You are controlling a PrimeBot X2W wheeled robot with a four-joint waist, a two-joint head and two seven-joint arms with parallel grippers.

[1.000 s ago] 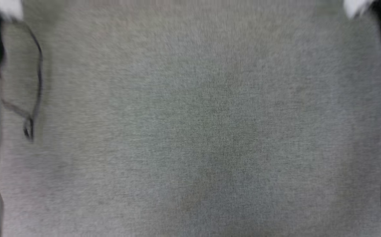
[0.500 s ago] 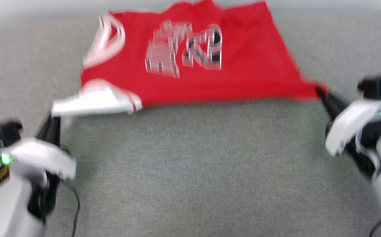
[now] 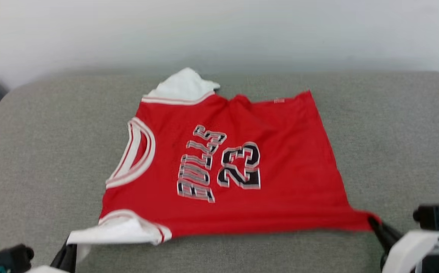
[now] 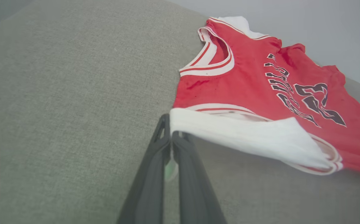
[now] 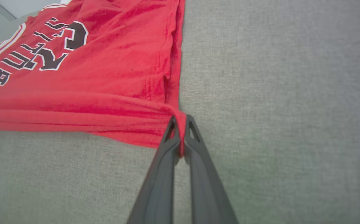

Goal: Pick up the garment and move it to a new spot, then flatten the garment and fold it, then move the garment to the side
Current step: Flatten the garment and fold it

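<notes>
Head view shows the shirt (image 3: 280,182) spread print side up in the middle of the cushion (image 3: 45,144), collar toward the left edge and hem toward the right edge. Its near side is stretched taut between 2 grips. The left gripper (image 4: 170,124) is clamped shut on the tip of the near sleeve (image 4: 245,133), and the right gripper (image 5: 181,123) is pinched shut on the near hem corner (image 3: 363,222).

Flattening appears to be the step in hand. It would be done well if both ends were pulled equally apart and toward the near edge, then lowered together, so that the long roll of fabric along the near side is drawn out and not pressed in. Release is best delayed until the fabric lies on the cushion.

Both grippers are cut off by the bottom of the head view. The far sleeve (image 3: 181,87) is bunched near the far edge, and its shape is hard to make out. The under layer is hidden, so creases beneath cannot be judged. Whether the near side touches the cushion cannot be told.
</notes>
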